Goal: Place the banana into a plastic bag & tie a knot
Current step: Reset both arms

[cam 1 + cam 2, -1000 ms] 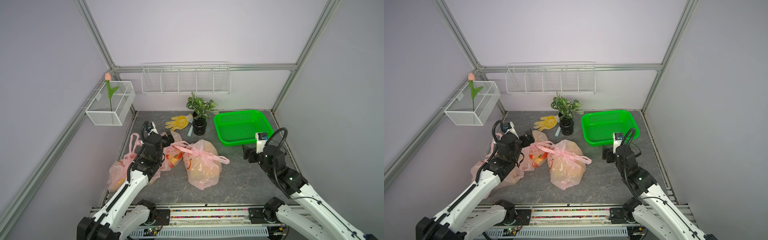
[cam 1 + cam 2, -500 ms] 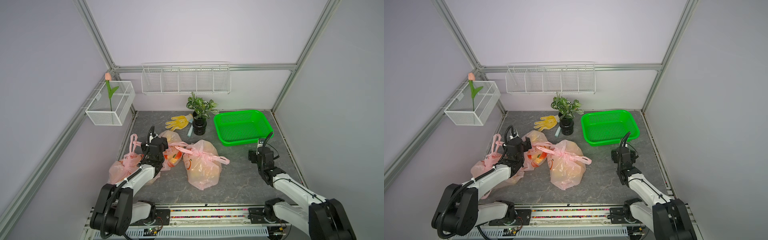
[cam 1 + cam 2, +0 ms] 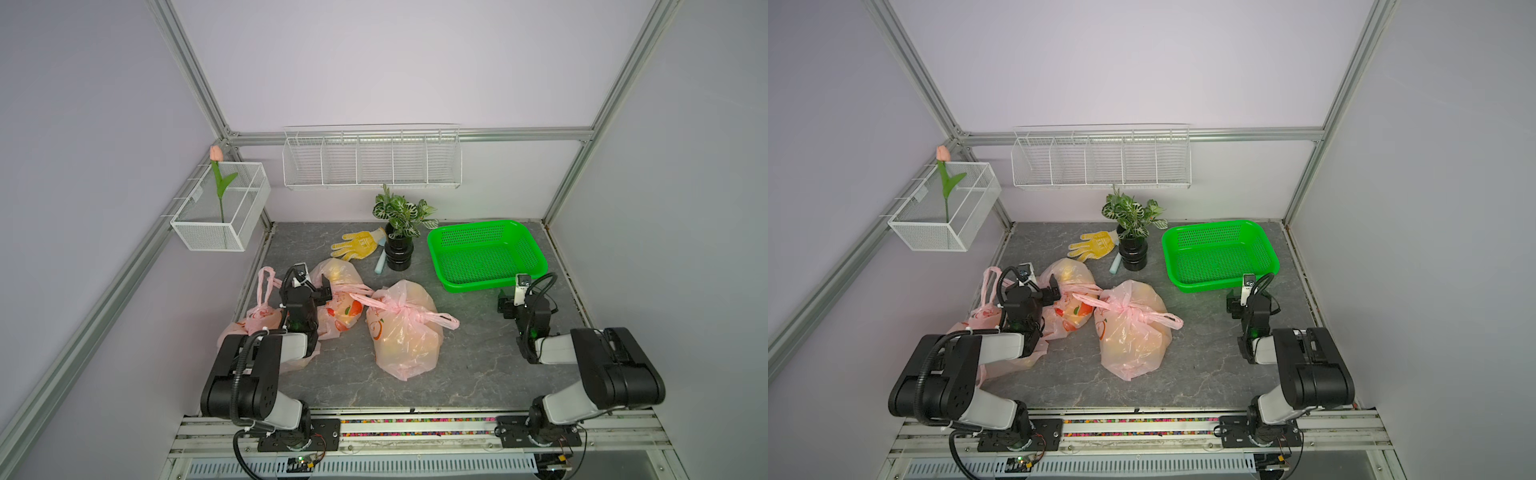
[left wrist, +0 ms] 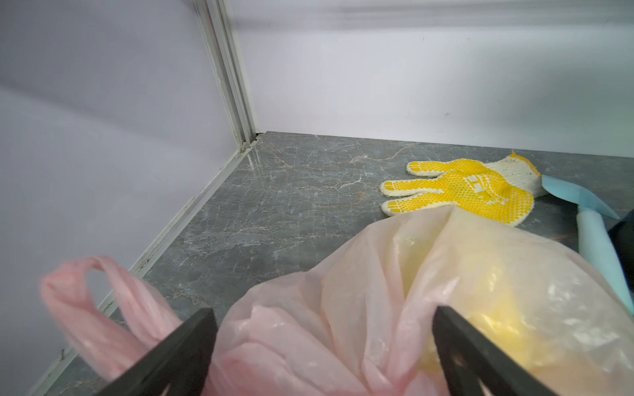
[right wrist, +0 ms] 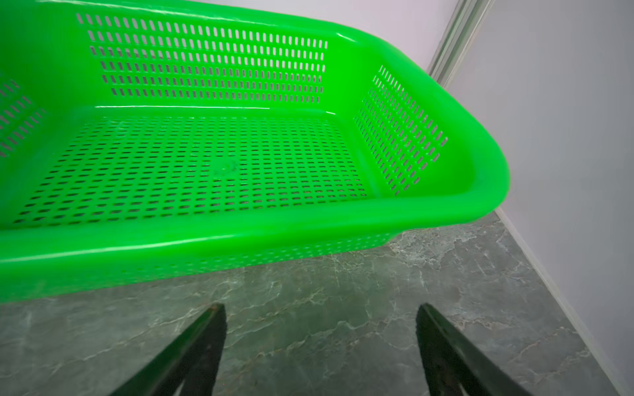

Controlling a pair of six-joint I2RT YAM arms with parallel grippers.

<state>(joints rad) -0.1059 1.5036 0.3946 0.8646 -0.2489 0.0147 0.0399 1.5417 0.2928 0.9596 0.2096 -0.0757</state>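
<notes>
1. Near centre: knotted bag [image 3: 405,332] lies on the counter [image 3: 478,374], pink, with its handles tied at a knot [image 3: 405,311]. Yellowish contents show through; the knot's tightness can't be judged.
2. Near left: another pink bag [image 3: 257,328] sits partly under the left arm.
3. Left, mid-depth: left end effector [image 4: 322,319] has its jaws wide apart and grips nothing. It sits low over the middle bag [image 4: 377,291]. A yellow shape [image 4: 480,274] shows through the film, likely the banana. A pink handle loop [image 4: 103,291] hangs just beside one jaw.
4. Right, mid-depth: right end effector [image 5: 320,308] is spread and empty over bare counter, near the green basket [image 5: 240,236].
5. Far: glove [image 4: 463,190] and potted plant [image 3: 399,232].
6. Risks: a left jaw could snag the loop or film and drag the bag, since the plastic is slack. The right arm could nudge the basket rim.
</notes>
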